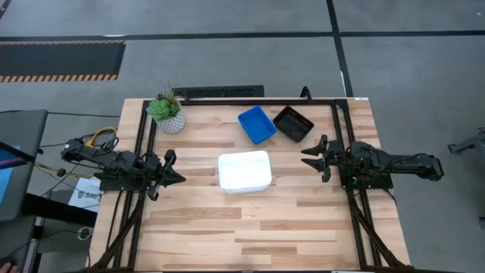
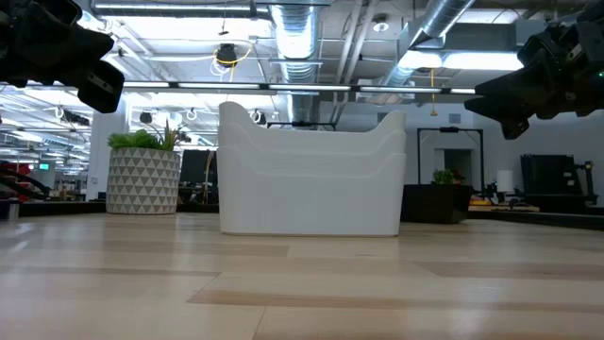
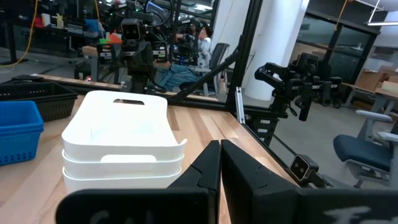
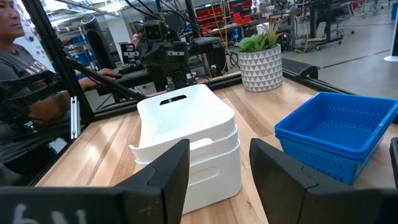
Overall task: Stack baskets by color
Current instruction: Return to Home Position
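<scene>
Three white baskets (image 1: 245, 171) stand nested in one stack at the table's middle, the lowest one's bottom on the wood; the stack (image 3: 121, 140) also shows in both wrist views. A blue basket stack (image 1: 257, 124) and a black basket (image 1: 293, 123) sit side by side at the far middle. My left gripper (image 1: 180, 178) hovers at the table's left edge, level, shut, pointing at the white stack. My right gripper (image 1: 306, 158) hovers at the right edge, level, open, empty, its fingers (image 4: 168, 168) facing the white stack (image 4: 186, 140).
A green plant in a white patterned pot (image 1: 168, 114) stands at the far left corner. A black frame (image 1: 227, 100) runs along the table's far and side edges. Bare wood lies in front of the stack. A person (image 4: 18, 68) sits beyond the table's left side.
</scene>
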Robot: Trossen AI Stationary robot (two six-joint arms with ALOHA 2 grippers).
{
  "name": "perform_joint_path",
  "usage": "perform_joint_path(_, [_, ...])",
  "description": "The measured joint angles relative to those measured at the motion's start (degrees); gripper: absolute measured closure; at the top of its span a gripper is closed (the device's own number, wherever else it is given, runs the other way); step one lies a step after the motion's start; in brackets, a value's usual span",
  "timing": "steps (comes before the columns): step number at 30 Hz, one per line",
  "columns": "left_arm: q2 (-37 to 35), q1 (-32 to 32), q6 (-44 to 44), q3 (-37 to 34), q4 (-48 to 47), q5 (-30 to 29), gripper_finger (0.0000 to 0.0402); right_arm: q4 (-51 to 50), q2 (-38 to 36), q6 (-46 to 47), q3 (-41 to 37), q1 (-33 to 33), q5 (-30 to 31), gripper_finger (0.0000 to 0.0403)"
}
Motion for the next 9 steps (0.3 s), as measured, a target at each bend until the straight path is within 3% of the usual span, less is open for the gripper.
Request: perform_joint_path(9, [0.00,0.00,0.00,0.00,-0.02,0.00,0.0402,0.00,0.00,0.01,0.00,0.00,0.00,0.0210])
